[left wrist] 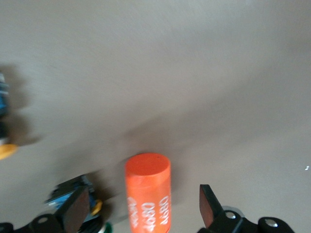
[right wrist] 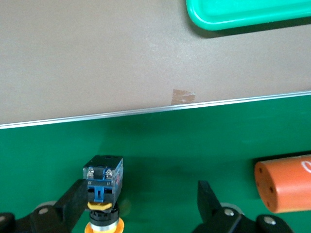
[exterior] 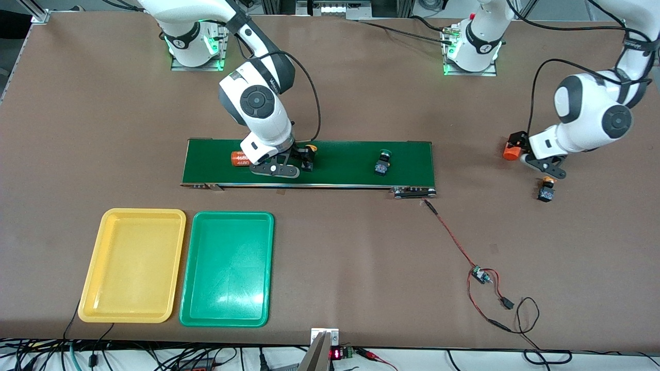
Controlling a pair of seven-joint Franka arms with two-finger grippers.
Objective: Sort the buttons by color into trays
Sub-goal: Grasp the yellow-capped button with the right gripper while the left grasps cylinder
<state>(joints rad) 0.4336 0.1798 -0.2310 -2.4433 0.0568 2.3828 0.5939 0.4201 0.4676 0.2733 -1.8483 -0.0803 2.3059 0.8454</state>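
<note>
On the dark-green belt (exterior: 340, 162), my right gripper (exterior: 284, 162) (right wrist: 141, 194) hangs low and open. A yellow-capped button (exterior: 309, 154) (right wrist: 103, 187) lies on its side between the fingers, close against one finger (right wrist: 73, 199). A green-capped button (exterior: 382, 162) stands farther along the belt toward the left arm's end. Off the belt, a second yellow button (exterior: 546, 189) (left wrist: 4, 131) sits on the table near my left gripper (exterior: 523, 154) (left wrist: 144, 199), which is open around an orange cylinder (exterior: 511, 149) (left wrist: 148, 199). Another blue-bodied button (left wrist: 73, 194) lies beside one left finger, its cap mostly hidden. The yellow tray (exterior: 134, 265) and green tray (exterior: 227, 268) (right wrist: 248, 12) are empty.
A second orange cylinder (exterior: 240, 158) (right wrist: 284, 189) lies on the belt beside the right gripper. A red wire with a small circuit board (exterior: 479, 274) trails from the belt's corner toward the front camera. The trays sit side by side, nearer the front camera than the belt.
</note>
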